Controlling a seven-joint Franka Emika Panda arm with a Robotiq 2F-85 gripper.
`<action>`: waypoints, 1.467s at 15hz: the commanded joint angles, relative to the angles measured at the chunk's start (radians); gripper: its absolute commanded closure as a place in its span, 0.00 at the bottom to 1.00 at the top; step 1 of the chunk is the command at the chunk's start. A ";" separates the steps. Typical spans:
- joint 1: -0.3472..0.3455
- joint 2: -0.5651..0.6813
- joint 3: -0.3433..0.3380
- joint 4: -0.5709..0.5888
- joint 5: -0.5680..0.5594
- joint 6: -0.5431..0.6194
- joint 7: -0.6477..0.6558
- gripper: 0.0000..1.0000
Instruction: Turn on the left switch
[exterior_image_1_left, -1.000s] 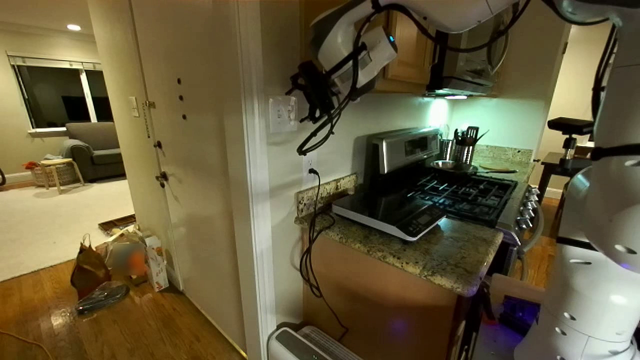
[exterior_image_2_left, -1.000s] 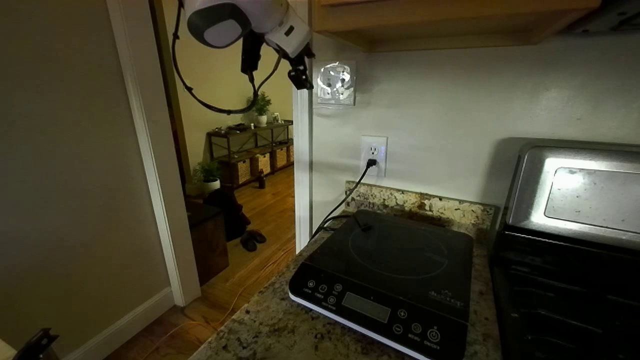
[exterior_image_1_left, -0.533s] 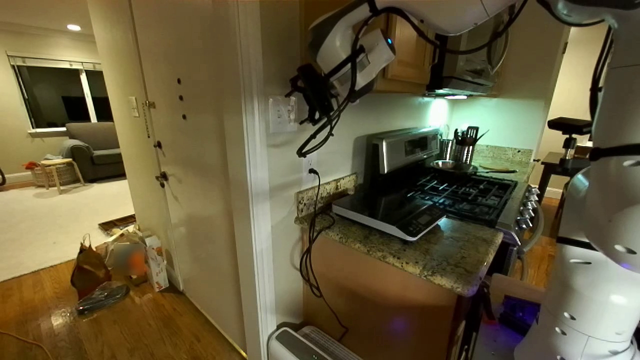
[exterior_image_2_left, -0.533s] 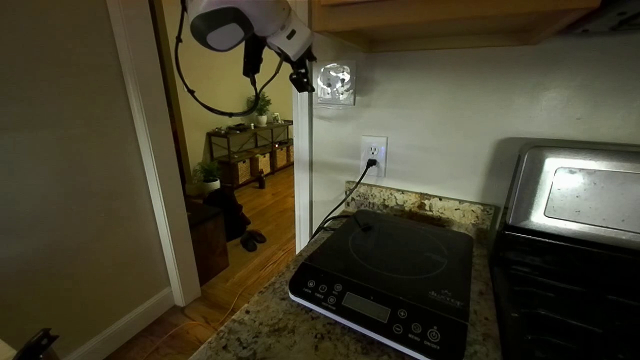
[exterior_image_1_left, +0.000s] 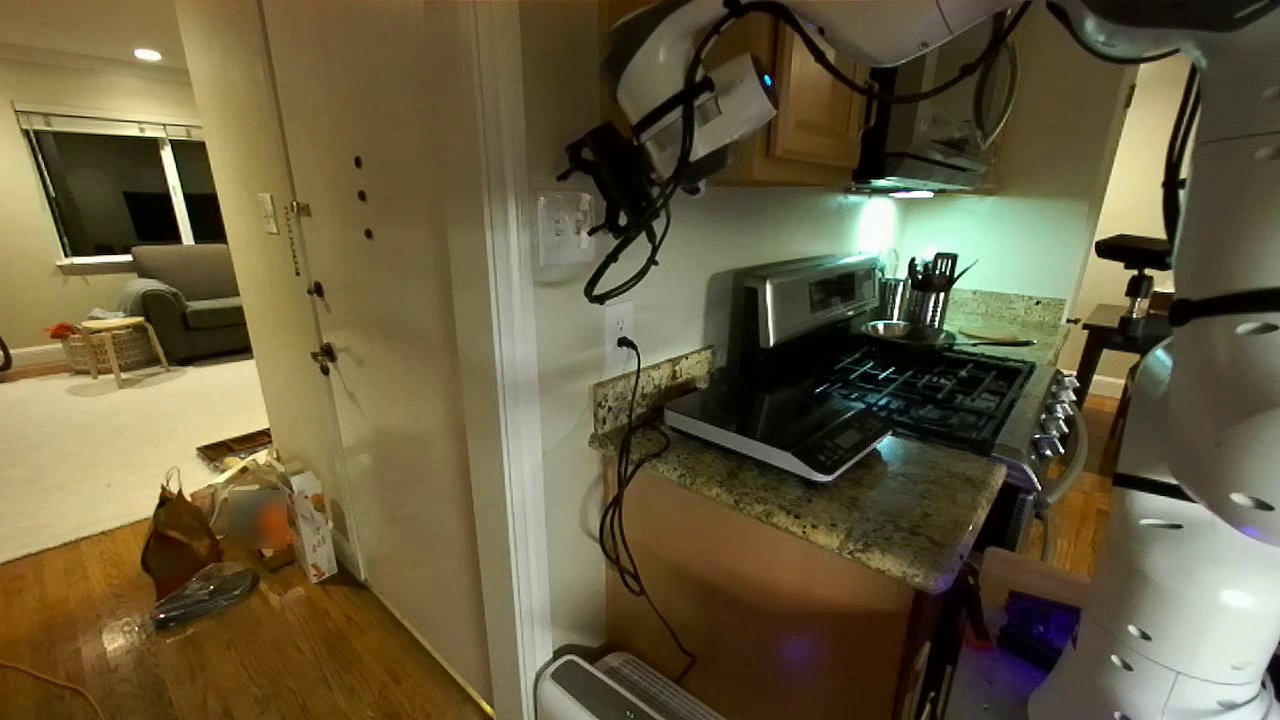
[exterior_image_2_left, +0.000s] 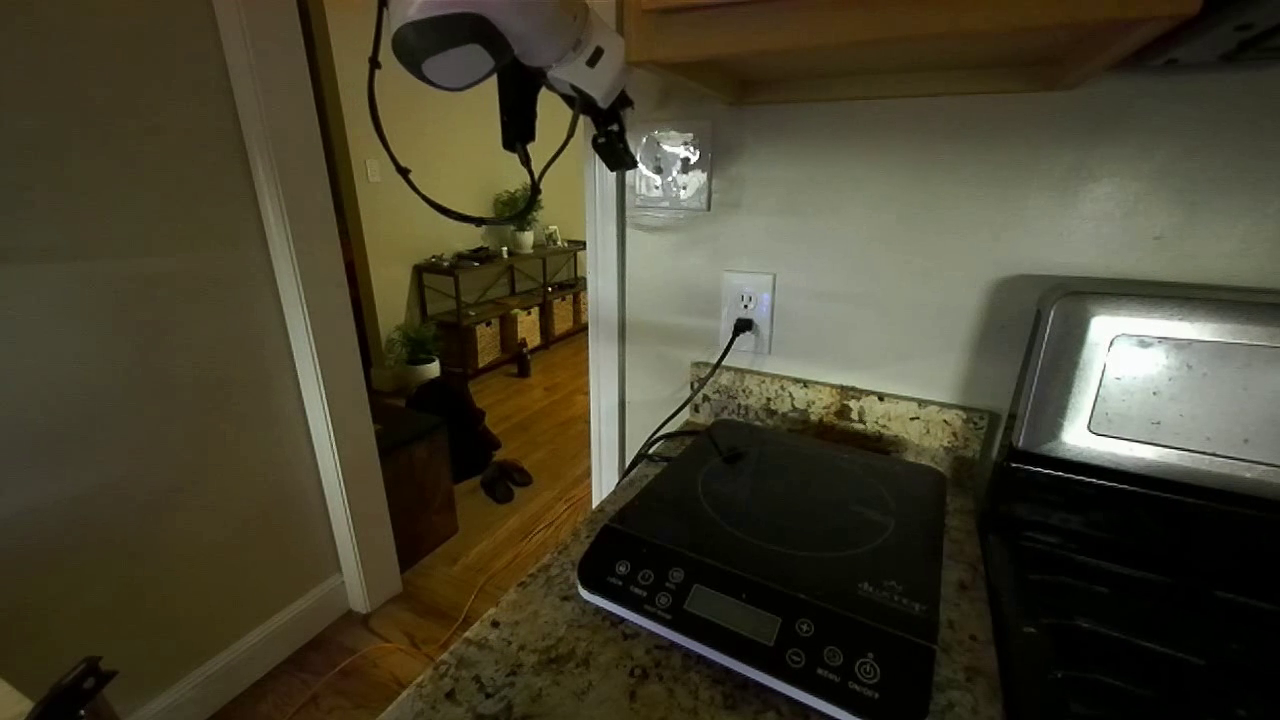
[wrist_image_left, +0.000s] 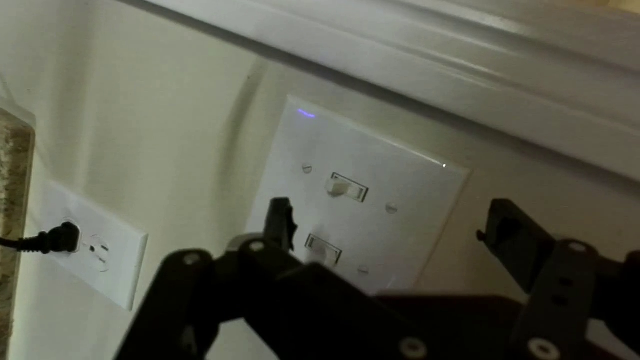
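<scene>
The pale switch plate (wrist_image_left: 425, 175) sits on the wall beside the door frame and shows in both exterior views (exterior_image_1_left: 548, 250) (exterior_image_2_left: 700, 195). The left switch (wrist_image_left: 339, 187) is the upper one in the wrist view, nearer the door frame. Its lever leans toward the outlet side, downward on the wall. The right switch (wrist_image_left: 327, 252) is partly behind a finger. My gripper (wrist_image_left: 387, 217) is open and empty, with one finger over the plate's outlet-side part and the other past its far edge. In the exterior views the gripper (exterior_image_1_left: 578, 205) (exterior_image_2_left: 618, 150) is close to the plate; contact is unclear.
The outlet plate (exterior_image_2_left: 765, 290) with a plugged black cord (exterior_image_2_left: 690, 400) is lower right of the switch plate. A white door frame (exterior_image_2_left: 605, 350) stands left. A wooden cabinet (exterior_image_2_left: 900, 80) hangs above. An induction cooktop (exterior_image_2_left: 790, 500) stands on the granite counter (exterior_image_2_left: 520, 640).
The gripper has shifted slightly toward the door-frame side in one exterior view, and right, closer to the plate, in another. It dipped a little, then rose. The switch plate has not moved.
</scene>
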 joint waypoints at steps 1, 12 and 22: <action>-0.030 0.079 0.018 0.099 0.123 -0.033 -0.148 0.00; -0.072 0.199 0.029 0.240 0.448 -0.115 -0.497 0.00; -0.064 0.154 0.017 0.229 0.665 -0.212 -0.721 0.00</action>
